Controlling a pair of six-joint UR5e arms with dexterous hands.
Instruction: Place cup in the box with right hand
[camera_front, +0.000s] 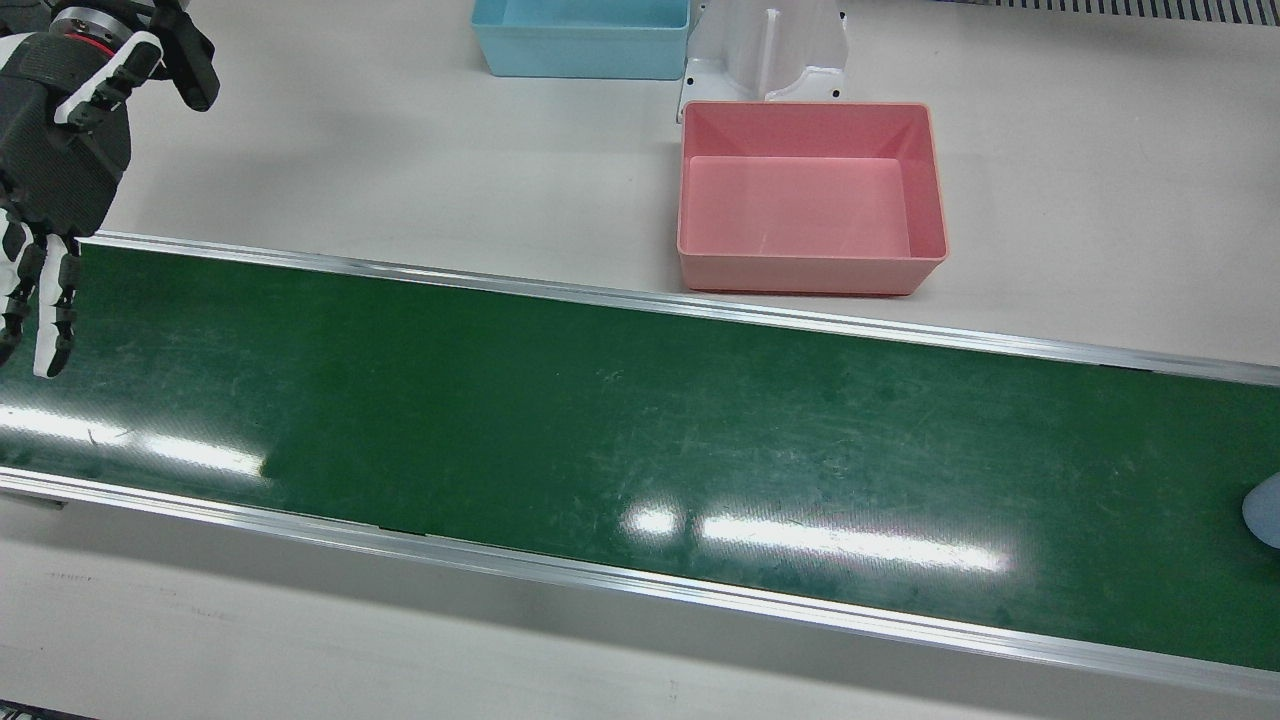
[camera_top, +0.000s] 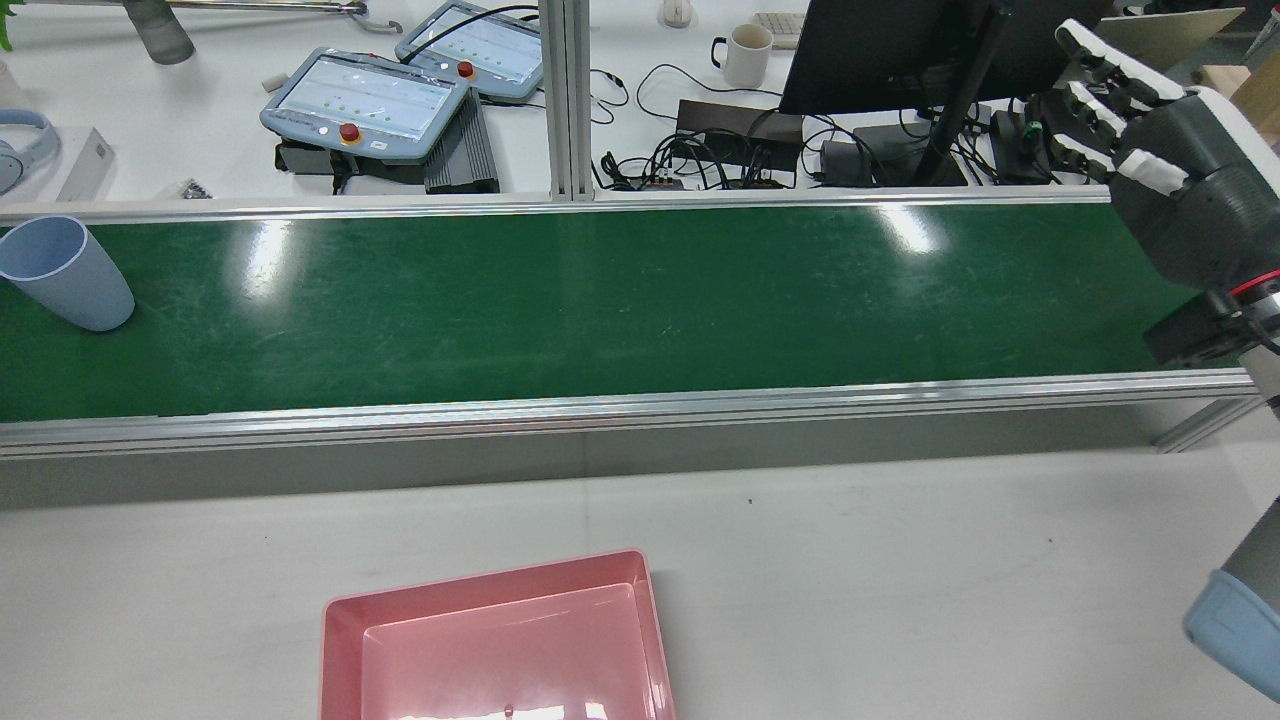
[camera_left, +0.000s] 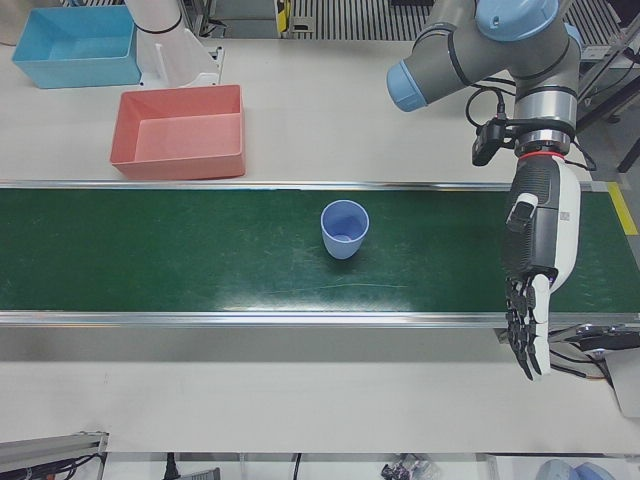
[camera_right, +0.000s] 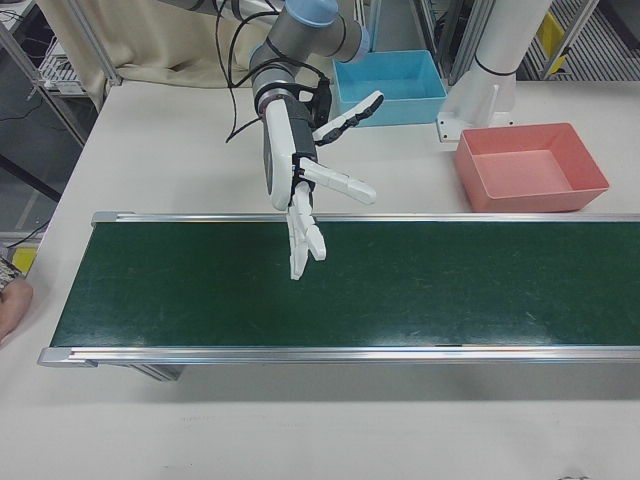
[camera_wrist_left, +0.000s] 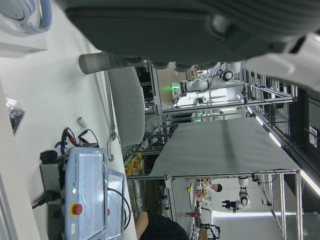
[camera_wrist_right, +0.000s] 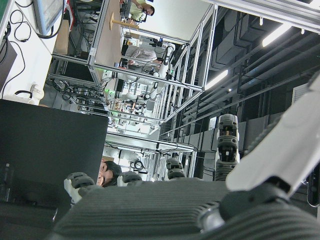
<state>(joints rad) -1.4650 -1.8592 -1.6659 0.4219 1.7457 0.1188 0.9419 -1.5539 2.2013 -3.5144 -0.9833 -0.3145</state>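
Pale blue cup (camera_left: 344, 229) stands upright and open-mouthed mid-width on the green belt (camera_left: 200, 250), well apart from both hands.

Your cup looks like light, stiff, smooth plastic that could tip or slip, so you probably want to wrap its tapered wall below the rim. No brand or writing is readable on it. Your right hand (camera_right: 300, 190) hangs over the belt's far edge, fingers spread wide and empty; your left hand (camera_left: 535, 270) hangs at the belt's near edge, fingers straight, holding nothing. Beyond the belt's far edge, the pink box (camera_left: 180, 130) sits empty.
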